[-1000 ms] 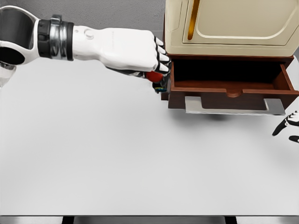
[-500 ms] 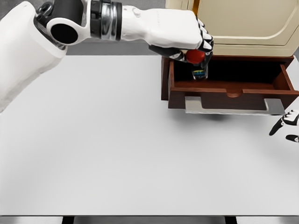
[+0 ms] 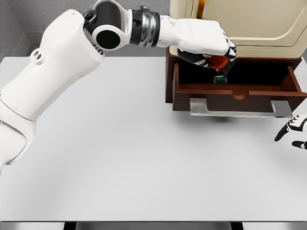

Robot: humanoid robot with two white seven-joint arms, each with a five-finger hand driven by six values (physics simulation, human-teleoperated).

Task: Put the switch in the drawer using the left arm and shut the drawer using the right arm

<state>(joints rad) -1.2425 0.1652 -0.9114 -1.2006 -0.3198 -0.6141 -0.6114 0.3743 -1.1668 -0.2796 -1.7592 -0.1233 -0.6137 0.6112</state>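
Note:
The switch [image 3: 220,67], a small dark body with a red knob, hangs over the inside of the open brown drawer [image 3: 237,91]. My left hand [image 3: 211,48] is shut on it, reaching in from the left above the drawer's left half. The drawer stands pulled out beneath a cream cabinet [image 3: 240,24], with a grey handle [image 3: 240,111] on its front. My right hand [image 3: 293,129] shows only at the right edge, low and to the right of the drawer front, fingers spread and holding nothing.
The white table [image 3: 120,158] runs from the drawer toward me. Its front edge lies near the bottom of the picture. A grey wall stands behind the table at the upper left.
My left arm has swung right and carried the switch from the drawer's left outer corner to above its interior. The right hand has barely shifted.

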